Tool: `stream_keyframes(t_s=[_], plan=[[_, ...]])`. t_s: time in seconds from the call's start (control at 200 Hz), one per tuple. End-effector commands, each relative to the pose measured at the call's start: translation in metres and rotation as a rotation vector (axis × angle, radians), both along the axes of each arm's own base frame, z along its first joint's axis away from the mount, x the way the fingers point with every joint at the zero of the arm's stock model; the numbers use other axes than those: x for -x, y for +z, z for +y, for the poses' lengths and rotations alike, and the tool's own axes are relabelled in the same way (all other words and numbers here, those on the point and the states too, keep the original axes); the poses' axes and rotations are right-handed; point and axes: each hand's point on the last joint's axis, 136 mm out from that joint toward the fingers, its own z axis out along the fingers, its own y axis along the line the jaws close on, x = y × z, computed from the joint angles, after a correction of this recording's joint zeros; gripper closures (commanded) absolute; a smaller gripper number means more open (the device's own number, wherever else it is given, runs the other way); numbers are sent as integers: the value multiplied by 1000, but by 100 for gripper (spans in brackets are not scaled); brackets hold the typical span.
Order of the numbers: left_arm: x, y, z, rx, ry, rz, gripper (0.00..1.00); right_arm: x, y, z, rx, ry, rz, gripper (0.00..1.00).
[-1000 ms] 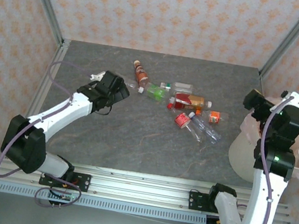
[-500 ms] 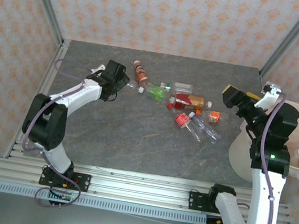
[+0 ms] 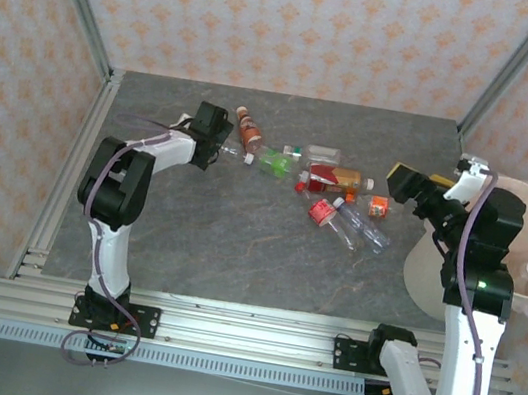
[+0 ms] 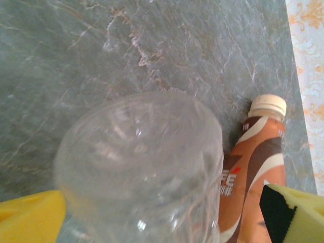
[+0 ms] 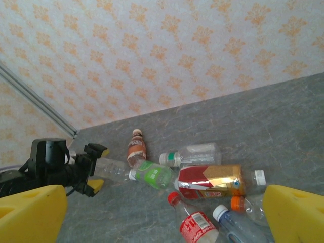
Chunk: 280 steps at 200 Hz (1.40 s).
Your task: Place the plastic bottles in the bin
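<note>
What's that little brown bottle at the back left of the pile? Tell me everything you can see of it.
The brown bottle is small, plastic, wrapped in a brown, orange and white swirled label, with a cream cap on. It looks uncrushed and lies on its side on the grey table, cap toward the back wall, close beside a clear bottle.

Several plastic bottles [image 5: 212, 182] lie clustered on the grey table [image 5: 293, 111].

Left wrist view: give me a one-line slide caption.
Open left gripper straddles the base of a clear bottle, a brown-labelled bottle lying beside it on the grey marbled table.
</note>
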Motion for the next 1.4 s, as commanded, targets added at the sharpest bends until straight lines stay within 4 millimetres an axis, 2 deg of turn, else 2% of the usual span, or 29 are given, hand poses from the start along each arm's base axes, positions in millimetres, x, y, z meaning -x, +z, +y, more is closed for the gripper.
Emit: stream_keyframes(t_s=[0.0,0.245,0.445,0.535,0.636,0.826,0.981,1.016,1.026,1.046,1.216,1.321,1.396], plan=[[-14,13,11,-18,56,-34,0,8,10,3,32,20,-27,1],[-15,2,16,-59,52,-15,8,8,6,4,37,23,-19,1],[-17,-2,14,-86,9,-7,24,9,5,6,34,38,-16,1],[-17,0,14,-103,-5,-15,31,10,4,10,27,65,-19,1],[-20,8,14,-125,-36,-53,33,11,4,15,14,96,-21,1],[-19,28,16,-186,-86,-100,43,9,6,21,-11,124,-38,1],[-12,49,20,-225,-106,-158,47,3,10,25,-65,138,-57,1],[-11,48,20,-238,-117,-161,47,1,10,27,-82,144,-59,1],[-10,59,20,-237,-119,-184,48,1,10,28,-86,146,-58,1],[-10,65,20,-240,-127,-201,47,0,11,29,-95,149,-62,1],[-3,99,10,-286,-247,-271,51,-10,2,45,-90,190,-34,1],[8,126,2,-297,-320,-339,52,-16,-8,68,-59,254,5,1],[18,150,-14,-281,-405,-408,52,-22,-17,84,-24,291,19,1]])
